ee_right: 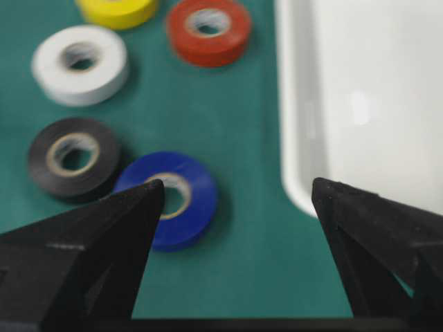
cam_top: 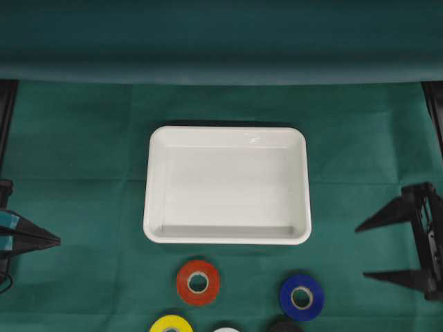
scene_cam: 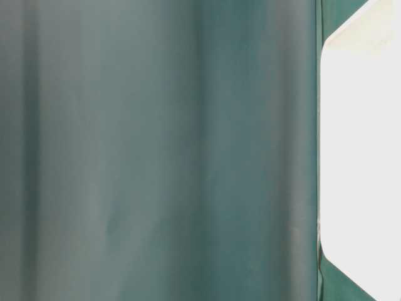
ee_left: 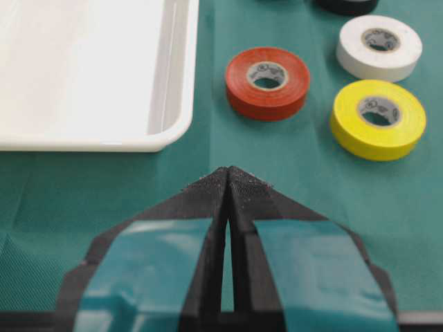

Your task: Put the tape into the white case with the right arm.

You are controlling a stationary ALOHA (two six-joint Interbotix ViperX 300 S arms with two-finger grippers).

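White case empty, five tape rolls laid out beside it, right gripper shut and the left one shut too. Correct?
Not quite: the right gripper is open, its black fingers spread wide in the right wrist view. The rest holds: white case empty, five rolls beside it, left gripper shut.

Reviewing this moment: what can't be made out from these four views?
- Overhead view: the yellow roll, white roll and black roll are cut off by the bottom edge.
- Table-level view: only green cloth and a blurred slice of the white case; no tape or gripper shows.
- Left wrist view: the black roll is cut by the top edge.
- Right wrist view: the yellow roll is cut by the top edge.
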